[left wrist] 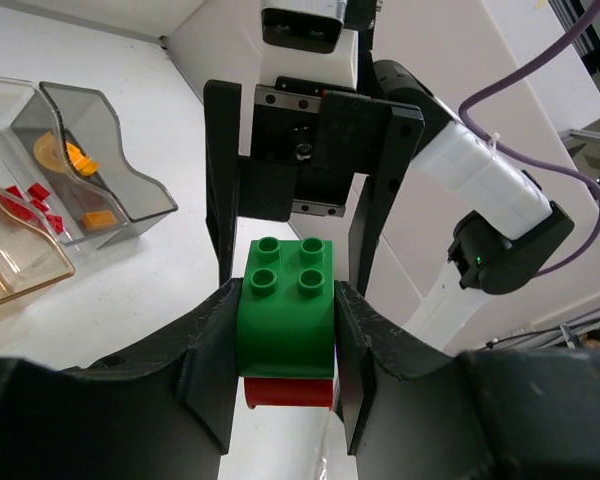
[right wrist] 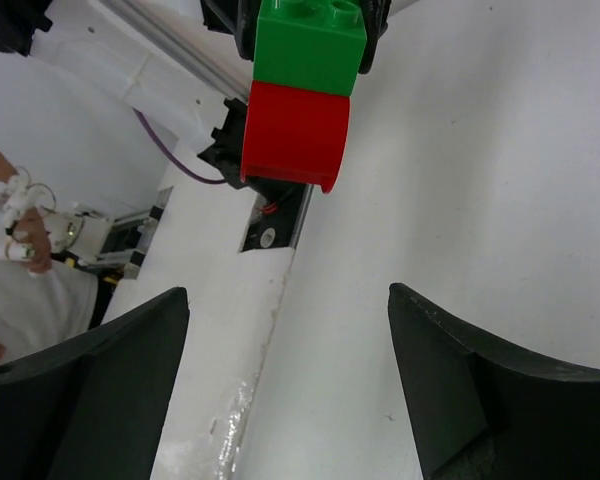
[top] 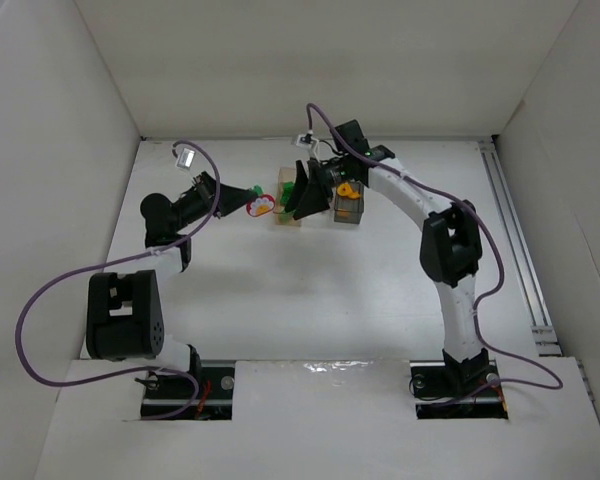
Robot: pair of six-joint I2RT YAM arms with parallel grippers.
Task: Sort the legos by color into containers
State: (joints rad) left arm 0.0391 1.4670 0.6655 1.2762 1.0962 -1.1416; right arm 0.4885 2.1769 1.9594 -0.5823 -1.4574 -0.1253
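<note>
My left gripper is shut on a green brick with a red piece stuck under it, and holds the pair above the table. In the top view this gripper is just left of the containers. My right gripper is open and empty. It faces the held pair from close by and shows in the left wrist view just behind the brick. The dark grey box holds orange pieces. The box beside it holds red bricks. The amber box is partly hidden by the grippers.
White walls enclose the table on three sides. An orange wedge sits at the top of the dark grey box. A metal rail runs along the right edge. Purple cables loop off both arms.
</note>
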